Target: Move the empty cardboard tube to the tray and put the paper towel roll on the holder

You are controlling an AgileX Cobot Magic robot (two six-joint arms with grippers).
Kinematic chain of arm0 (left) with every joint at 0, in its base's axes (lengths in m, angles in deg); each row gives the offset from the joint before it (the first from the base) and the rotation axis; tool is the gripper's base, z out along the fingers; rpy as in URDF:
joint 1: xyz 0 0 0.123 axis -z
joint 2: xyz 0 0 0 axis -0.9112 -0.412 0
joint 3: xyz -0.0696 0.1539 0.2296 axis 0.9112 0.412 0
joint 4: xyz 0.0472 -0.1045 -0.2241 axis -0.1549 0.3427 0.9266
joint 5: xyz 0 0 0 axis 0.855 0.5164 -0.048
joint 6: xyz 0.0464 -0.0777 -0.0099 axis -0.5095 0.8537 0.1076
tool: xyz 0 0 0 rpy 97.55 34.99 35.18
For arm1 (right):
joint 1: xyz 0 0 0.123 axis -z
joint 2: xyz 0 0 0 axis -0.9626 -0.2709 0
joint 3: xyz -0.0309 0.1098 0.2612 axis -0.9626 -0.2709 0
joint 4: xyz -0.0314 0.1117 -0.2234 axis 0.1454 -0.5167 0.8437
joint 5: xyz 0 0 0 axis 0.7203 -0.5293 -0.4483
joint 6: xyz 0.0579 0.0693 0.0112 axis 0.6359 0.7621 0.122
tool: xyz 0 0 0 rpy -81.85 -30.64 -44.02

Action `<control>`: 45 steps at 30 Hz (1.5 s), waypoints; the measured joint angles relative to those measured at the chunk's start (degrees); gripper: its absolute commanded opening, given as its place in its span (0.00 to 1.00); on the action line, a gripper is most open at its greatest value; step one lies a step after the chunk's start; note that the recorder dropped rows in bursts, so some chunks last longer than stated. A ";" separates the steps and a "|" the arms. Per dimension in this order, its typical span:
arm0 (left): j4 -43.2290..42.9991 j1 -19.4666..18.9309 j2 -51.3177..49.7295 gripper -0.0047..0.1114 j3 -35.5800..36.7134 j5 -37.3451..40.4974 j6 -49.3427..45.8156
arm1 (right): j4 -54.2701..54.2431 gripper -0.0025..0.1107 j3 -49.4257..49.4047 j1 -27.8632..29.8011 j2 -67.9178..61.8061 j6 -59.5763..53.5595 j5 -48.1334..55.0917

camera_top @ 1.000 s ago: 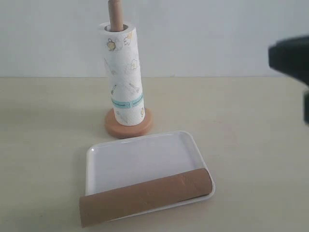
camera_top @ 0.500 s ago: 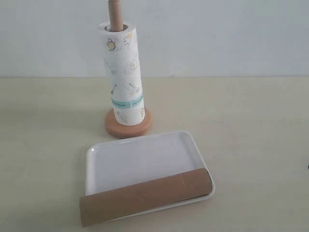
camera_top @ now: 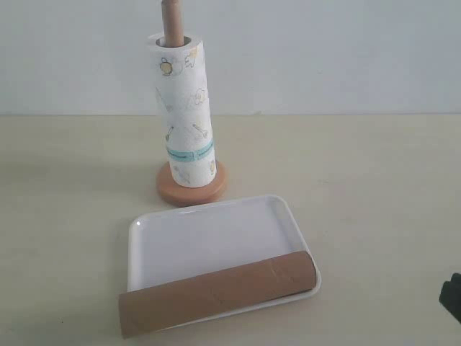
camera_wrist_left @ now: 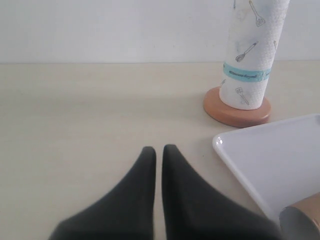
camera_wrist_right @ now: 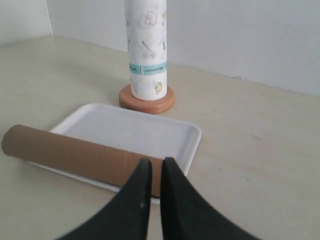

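Observation:
The brown cardboard tube (camera_top: 216, 292) lies across the near side of the white tray (camera_top: 209, 238), its left end hanging over the rim. The printed paper towel roll (camera_top: 184, 119) stands upright on the wooden holder (camera_top: 191, 189), whose dowel tip pokes out above it. My left gripper (camera_wrist_left: 158, 150) is shut with nothing in it, well above the table, back from the tray (camera_wrist_left: 280, 160). The tube's end (camera_wrist_left: 305, 220) shows at that view's corner. My right gripper (camera_wrist_right: 153, 162) is shut and empty, well clear of the tube (camera_wrist_right: 75, 155). A dark bit of the right arm (camera_top: 452, 295) shows at the exterior view's edge.
A pale wall rises behind the beige table (camera_top: 360, 180). The holder's base (camera_wrist_right: 147, 100) stands just beyond the tray's far rim (camera_wrist_right: 135, 111).
The right arm left the upper right of the exterior view and now shows only as a dark piece at the lower right edge. Tube, tray, roll and holder have not moved.

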 measured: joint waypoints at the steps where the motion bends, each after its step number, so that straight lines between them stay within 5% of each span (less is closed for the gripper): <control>1: 0.00 0.00 0.00 0.08 0.00 0.00 0.00 | 0.00 0.08 0.00 0.00 0.00 0.00 1.07; 10: 0.00 0.00 0.00 0.08 0.00 0.00 0.00 | 0.00 0.08 -0.23 2.93 4.44 0.16 9.31; 18: 0.00 0.00 0.00 0.08 0.00 0.00 0.00 | 0.00 0.08 -0.23 28.00 6.00 0.51 11.16; 21: 0.00 0.00 0.00 0.08 0.00 0.00 0.00 | 0.00 0.08 -0.23 33.40 6.02 0.88 11.25; 45: 0.00 0.00 0.00 0.08 0.00 0.00 0.00 | 0.00 0.08 -0.23 34.54 6.02 -0.41 11.28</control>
